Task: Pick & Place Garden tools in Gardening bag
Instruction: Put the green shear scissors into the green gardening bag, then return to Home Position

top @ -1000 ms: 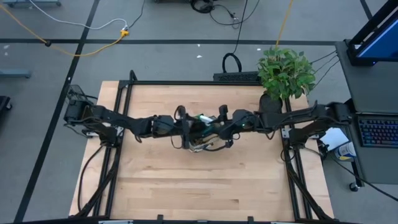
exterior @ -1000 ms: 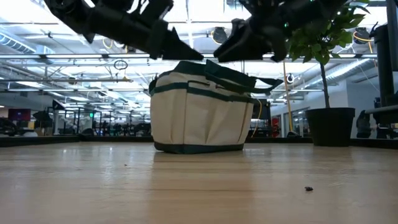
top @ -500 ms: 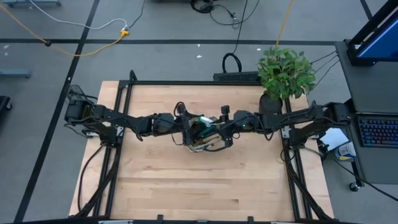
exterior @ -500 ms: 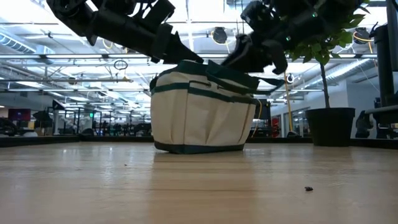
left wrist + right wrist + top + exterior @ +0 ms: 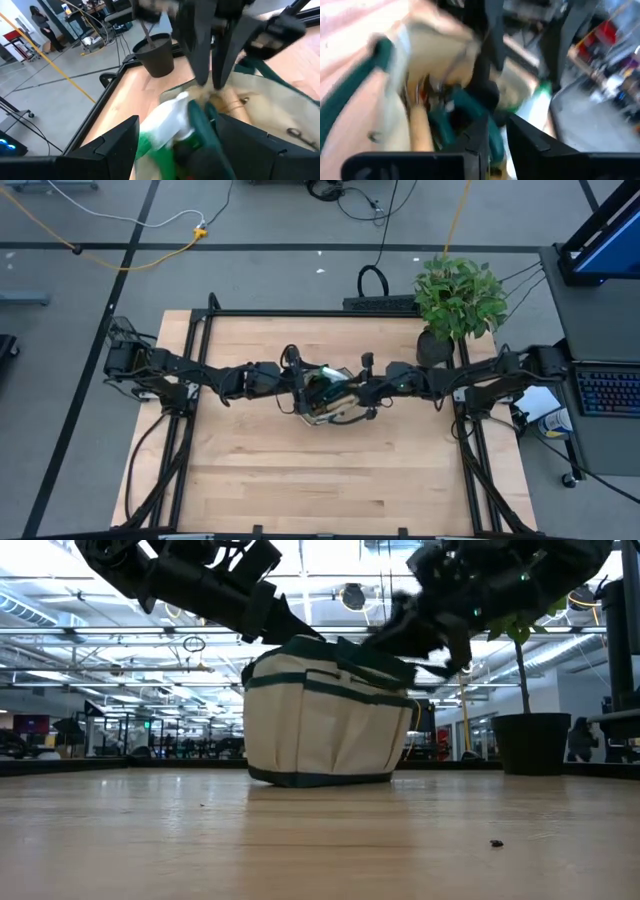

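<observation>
Flanking the gardening bag (image 5: 322, 394) rim: both tools.

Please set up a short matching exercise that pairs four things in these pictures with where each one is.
Things:
1. bag
2. potted plant
3. spray bottle
4. keyboard

Places:
A. far right corner of the table
B. inside the bag
C. middle of the table
D. on the desk right of the table

Pairs: 1-C, 2-A, 3-B, 4-D
</observation>
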Robot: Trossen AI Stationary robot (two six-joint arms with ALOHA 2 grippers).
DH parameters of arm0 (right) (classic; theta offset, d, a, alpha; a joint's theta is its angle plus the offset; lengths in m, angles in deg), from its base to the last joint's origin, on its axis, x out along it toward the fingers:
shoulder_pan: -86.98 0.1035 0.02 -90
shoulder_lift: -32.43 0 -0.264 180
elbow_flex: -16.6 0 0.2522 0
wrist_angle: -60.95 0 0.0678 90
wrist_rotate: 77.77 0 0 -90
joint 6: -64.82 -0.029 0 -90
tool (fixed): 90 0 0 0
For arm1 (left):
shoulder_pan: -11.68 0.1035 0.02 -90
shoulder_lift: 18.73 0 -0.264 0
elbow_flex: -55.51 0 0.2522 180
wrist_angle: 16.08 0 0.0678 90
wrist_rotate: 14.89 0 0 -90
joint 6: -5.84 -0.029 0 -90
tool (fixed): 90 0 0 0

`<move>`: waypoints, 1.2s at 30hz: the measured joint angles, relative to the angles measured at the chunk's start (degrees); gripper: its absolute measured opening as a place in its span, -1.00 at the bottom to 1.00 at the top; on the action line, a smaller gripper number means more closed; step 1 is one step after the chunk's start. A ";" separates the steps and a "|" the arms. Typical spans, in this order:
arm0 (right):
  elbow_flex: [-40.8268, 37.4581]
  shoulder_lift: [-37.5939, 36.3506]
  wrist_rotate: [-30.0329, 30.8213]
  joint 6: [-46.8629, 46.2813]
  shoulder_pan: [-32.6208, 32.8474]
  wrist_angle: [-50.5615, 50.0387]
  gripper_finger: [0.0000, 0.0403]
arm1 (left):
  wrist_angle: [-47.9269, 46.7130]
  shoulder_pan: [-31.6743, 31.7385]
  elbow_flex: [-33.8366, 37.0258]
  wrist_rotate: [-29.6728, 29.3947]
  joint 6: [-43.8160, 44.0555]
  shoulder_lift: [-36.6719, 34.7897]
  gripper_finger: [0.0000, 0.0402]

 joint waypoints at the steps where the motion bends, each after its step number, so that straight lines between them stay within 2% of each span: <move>1: 0.04 -0.53 -0.17 1.04 0.06 0.67 -0.73 | -0.07 0.00 0.00 0.00 0.05 0.00 0.34; 6: 0.04 -2.21 -0.07 1.47 -0.06 1.76 -0.76 | -0.12 0.00 0.00 -0.22 -1.95 0.00 0.34; 10: 0.06 -2.37 -0.05 -1.31 -0.02 0.61 -0.77 | -0.09 0.00 0.00 -4.53 -4.54 -0.28 0.34; 13: 0.06 -2.35 0.00 -2.82 -0.02 -1.60 -0.77 | -0.19 -0.23 0.00 -6.64 -2.62 -1.83 0.34; 22: 0.06 -2.37 -0.36 -7.88 0.06 -2.09 -0.77 | -13.07 -1.00 -0.06 -8.79 4.82 -11.61 0.34; 24: 0.06 -2.37 -2.84 -8.40 0.34 -1.82 -0.77 | -16.96 -0.92 -0.11 -10.00 5.96 -14.05 0.34; 30: 0.06 -2.37 -15.22 -12.29 2.65 -1.64 -0.77 | -28.52 -0.92 -0.11 -11.94 8.73 -18.88 0.34; 36: -0.44 -2.37 -16.54 -20.31 4.64 -1.59 -0.77 | -35.96 -1.66 -0.04 -11.47 11.14 -19.31 0.34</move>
